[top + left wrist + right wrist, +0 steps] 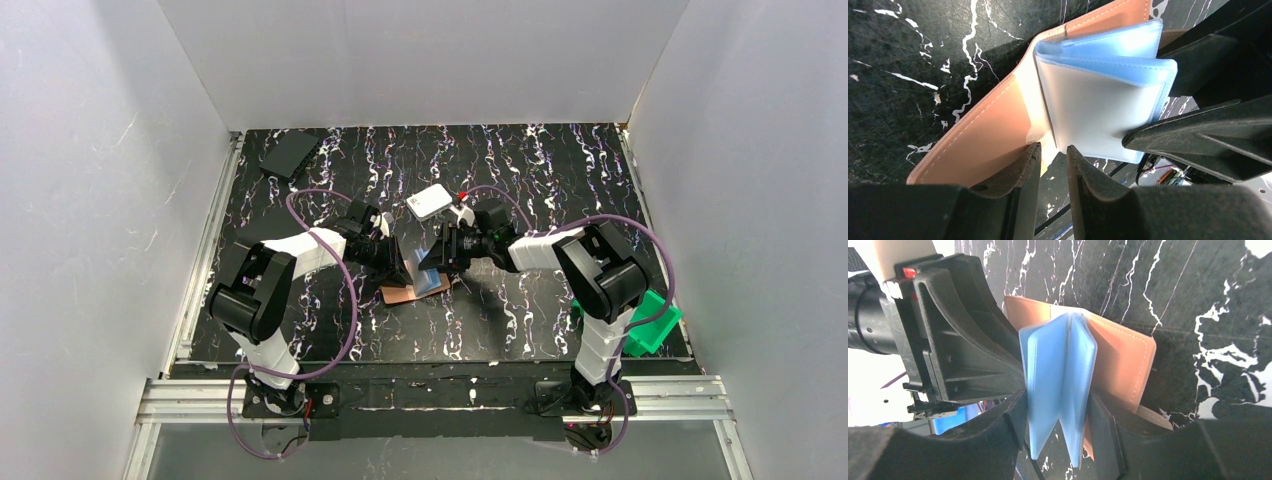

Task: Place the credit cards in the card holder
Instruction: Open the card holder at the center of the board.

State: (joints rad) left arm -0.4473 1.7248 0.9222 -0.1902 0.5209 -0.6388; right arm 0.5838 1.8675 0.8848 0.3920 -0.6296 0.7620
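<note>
From above, the card holder (403,293) rests open in the middle of the dark tabletop (520,320), right between the two arms. A white box (430,202) lies just behind it. A green bin (655,325) sits at the right edge, partly hidden by the right arm. I cannot tell what is in the box or the bin. In the left wrist view, the left jaws are narrow. They pinch the pale inside edge of the brown cover. The blue pockets (1108,65) fan out beside that edge, and the right jaws reach around them from the right. In the right wrist view, the right jaws are about half open. They are around the bunch of blue pockets, with one finger on each side. The left jaws sit just to the left of the pockets, and the brown cover is behind them.
</note>
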